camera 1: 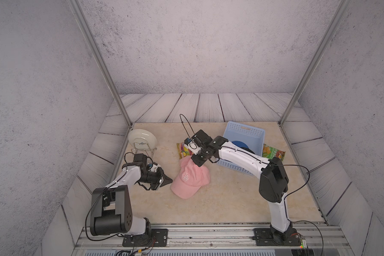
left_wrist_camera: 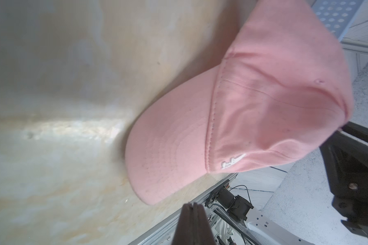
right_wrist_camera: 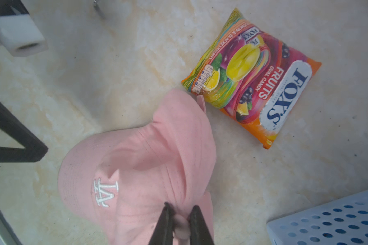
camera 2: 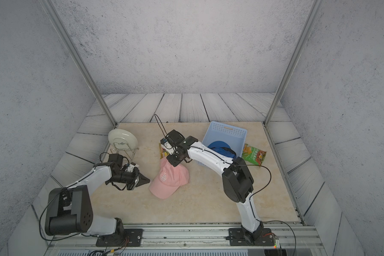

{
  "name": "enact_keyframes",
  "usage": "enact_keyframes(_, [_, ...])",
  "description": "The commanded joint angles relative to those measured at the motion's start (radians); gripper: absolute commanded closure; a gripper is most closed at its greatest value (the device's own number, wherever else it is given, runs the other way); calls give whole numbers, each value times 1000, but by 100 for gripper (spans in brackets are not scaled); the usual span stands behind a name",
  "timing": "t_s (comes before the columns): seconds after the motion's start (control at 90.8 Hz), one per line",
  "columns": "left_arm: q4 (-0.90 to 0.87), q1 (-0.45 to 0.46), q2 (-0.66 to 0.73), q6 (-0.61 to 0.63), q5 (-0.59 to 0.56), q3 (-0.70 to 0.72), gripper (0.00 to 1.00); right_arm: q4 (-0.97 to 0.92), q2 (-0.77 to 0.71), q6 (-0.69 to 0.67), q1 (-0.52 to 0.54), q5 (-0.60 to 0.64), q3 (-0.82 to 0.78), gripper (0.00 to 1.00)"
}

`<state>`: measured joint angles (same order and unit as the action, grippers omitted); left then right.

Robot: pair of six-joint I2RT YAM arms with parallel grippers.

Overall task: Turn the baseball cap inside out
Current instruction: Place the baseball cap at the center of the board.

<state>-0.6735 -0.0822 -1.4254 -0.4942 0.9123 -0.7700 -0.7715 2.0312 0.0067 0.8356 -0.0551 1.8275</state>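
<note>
Cap: pink fabric baseball cap (camera 1: 190, 180), middle of beige marbled tabletop (camera 1: 231, 199), brim toward near edge.
Right gripper (right_wrist_camera: 181, 209): pinching fabric at the cap's far crown.
Left gripper (left_wrist_camera: 192, 206): pressed together, empty, just left of cap.

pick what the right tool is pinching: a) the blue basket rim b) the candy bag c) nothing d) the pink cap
d: in the right wrist view the right tool is closed on a bunched fold of the pink cap, while the candy bag lies on the table away from the tool.
</note>
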Motion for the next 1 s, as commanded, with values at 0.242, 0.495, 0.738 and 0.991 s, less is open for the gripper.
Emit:
enact_keyframes(0.242, [34, -6, -56, 57, 24, -75, 76, -45, 17, 24, -15, 166, 5, 95])
enact_keyframes(0.495, [32, -6, -11, 110, -22, -97, 54, -14, 20, 4, -13, -82, 12, 81])
enact_keyframes(0.738, [23, -6, 43, 140, -73, -110, 41, -46, 51, -9, -13, -182, 29, 79])
enact_keyframes(0.991, [59, -4, 132, 207, -120, -141, 20, -35, -32, -22, -16, -119, 40, 43])
